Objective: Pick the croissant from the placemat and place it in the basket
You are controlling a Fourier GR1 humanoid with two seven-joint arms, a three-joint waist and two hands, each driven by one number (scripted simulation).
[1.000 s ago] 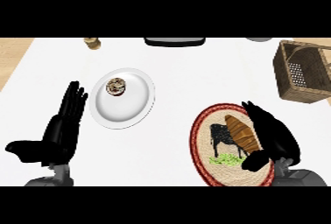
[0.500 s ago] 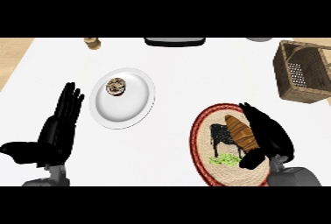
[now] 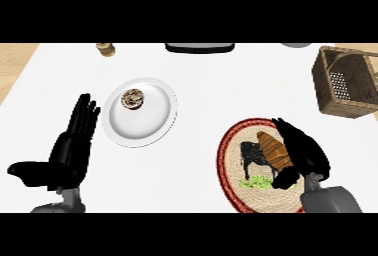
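Down at about five o'clock on the white counter (image 3: 221, 90), the croissant (image 3: 273, 148) lies on the round woven placemat (image 3: 230, 165), which has a red rim and a black cow figure over a green patch printed on it. Just right of the pastry, the right hand (image 3: 304, 152) rests over the placemat, its fingers stretched toward eleven o'clock alongside the croissant and its thumb bent in below it; whether it touches the croissant cannot be told. Toward two o'clock, well apart, stands the wicker basket (image 3: 332, 60). At eight o'clock the left hand (image 3: 72, 150) rests spread, fingers straight. Beside it a white plate (image 3: 151, 122) carries a small brown pastry (image 3: 133, 99). No readable writing shows anywhere.
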